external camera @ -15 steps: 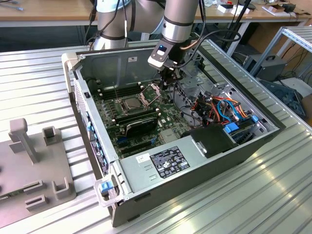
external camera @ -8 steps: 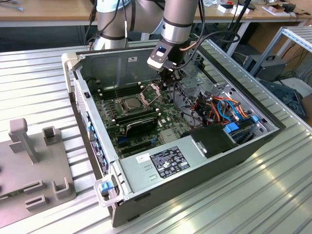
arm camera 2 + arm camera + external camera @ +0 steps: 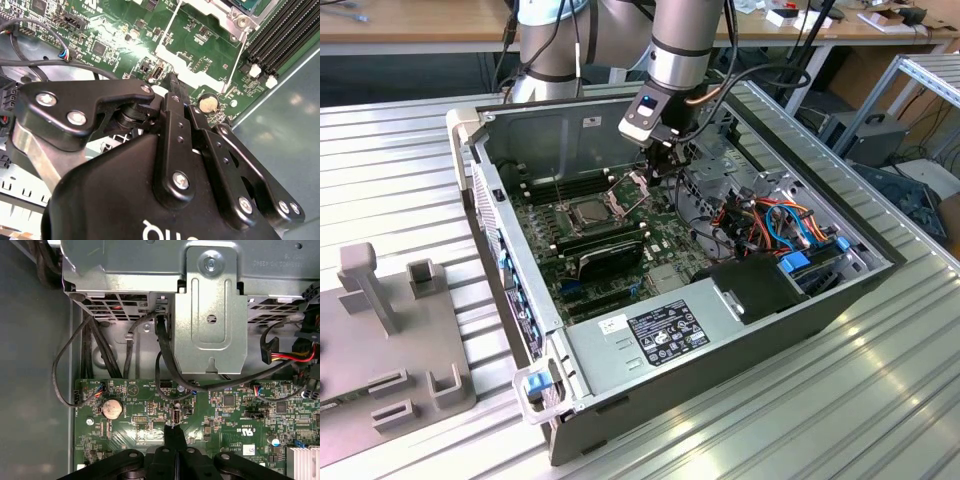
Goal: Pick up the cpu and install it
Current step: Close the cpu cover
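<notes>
An open computer case (image 3: 520, 300) lies on the ribbed metal table, with the green motherboard (image 3: 620, 240) on its floor. The cpu (image 3: 590, 212), a small grey square, lies flat in the socket near the board's middle. Beside it, on the exterior view's right, the shiny socket frame (image 3: 637, 184) (image 3: 200, 65) stands tilted up. My gripper (image 3: 655, 168) hangs just past that frame, low over the board. In both wrist views its black fingertips (image 3: 172, 79) (image 3: 175, 432) are pressed together with nothing between them, their tip close to the board and the frame's edge.
A grey power supply (image 3: 655, 330) fills the case's near corner. A metal drive cage (image 3: 210, 315) and bundles of orange, blue and black cables (image 3: 775, 225) crowd the side at the exterior view's right. A coin battery (image 3: 111, 409) sits on the board. A grey fixture (image 3: 380, 330) stands outside the case.
</notes>
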